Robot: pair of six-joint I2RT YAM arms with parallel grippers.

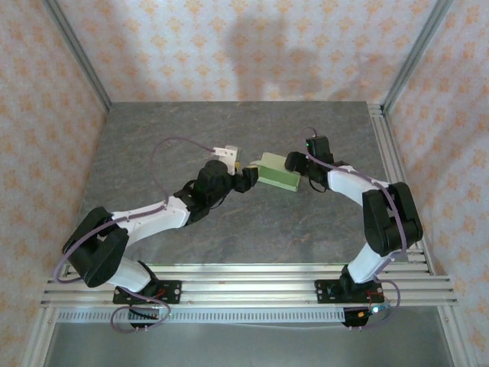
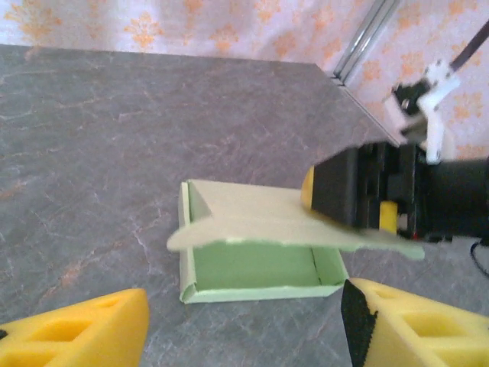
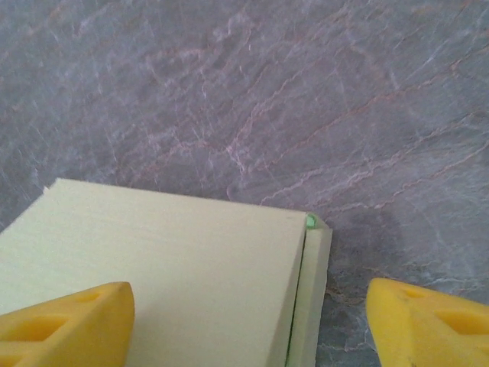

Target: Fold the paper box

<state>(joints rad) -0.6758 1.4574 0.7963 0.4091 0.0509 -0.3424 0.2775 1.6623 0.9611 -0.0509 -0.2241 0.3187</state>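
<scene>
The paper box (image 1: 276, 172) sits on the table (image 1: 229, 229) near the middle, a little toward 3 o'clock. Its lid (image 2: 290, 225) is partway down, and you can see inside the box under it.

I think the step now is closing the lid. To do it well, the right claw (image 3: 250, 306) should push the lid down slowly and flat, not on one corner, so the thin card does not bend. The front edge of the lid should slip inside the front wall, not land on top of it. The left claw (image 2: 243, 325) can hold the box so it does not slide away.

The left claw's fingers are wide apart and hold nothing. It is moving just beside the box, at the box's 9 o'clock. The right claw's fingers are apart too. It is over the lid at the box's 3 o'clock, and one finger seems to rest on the lid.

The left arm reaches from 7 o'clock toward the middle. The right arm goes up from 5 o'clock, bends at its elbow, and comes back in toward the box.
</scene>
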